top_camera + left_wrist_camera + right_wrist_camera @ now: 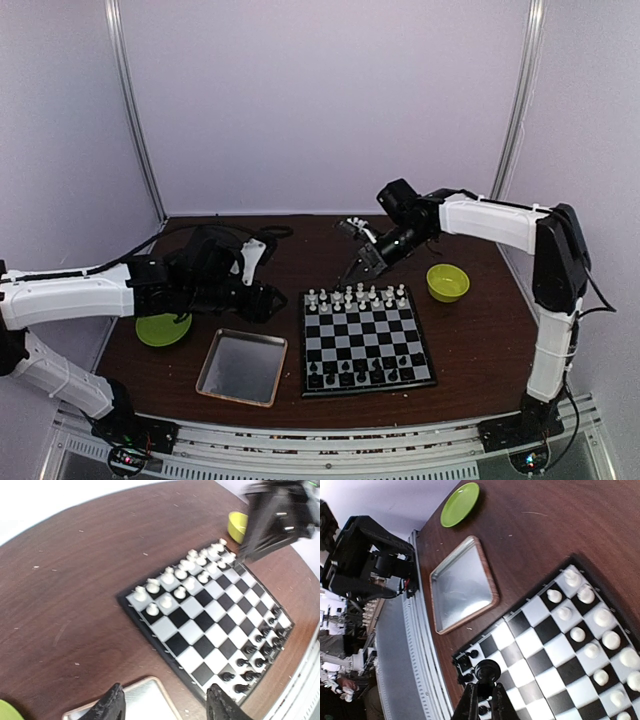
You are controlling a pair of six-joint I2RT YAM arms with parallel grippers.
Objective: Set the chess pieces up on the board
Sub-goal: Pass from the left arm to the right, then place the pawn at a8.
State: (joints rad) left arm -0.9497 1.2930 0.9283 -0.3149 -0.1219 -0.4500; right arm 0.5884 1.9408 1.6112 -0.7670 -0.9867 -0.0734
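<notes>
Dark brown wooden table [310, 260] bears the flat black-and-silver checked chessboard [365, 335] at its centre, with a shiny rectangular metal tray [240, 365] just left of it. The left gripper [165, 707] hangs above the tray's corner, jaws wide apart and empty. The right gripper [482, 700] pinches one glossy black chess piece [487, 670] above the board's far edge. White pieces [358, 296] stand on the far rows, black pieces [365, 372] on the near rows.

Board [366, 338] flat; white pcs [358, 295] on far rows, blk pcs [360, 372] near rows, one blk pc [487, 671] in right gripper [485, 694].
</notes>
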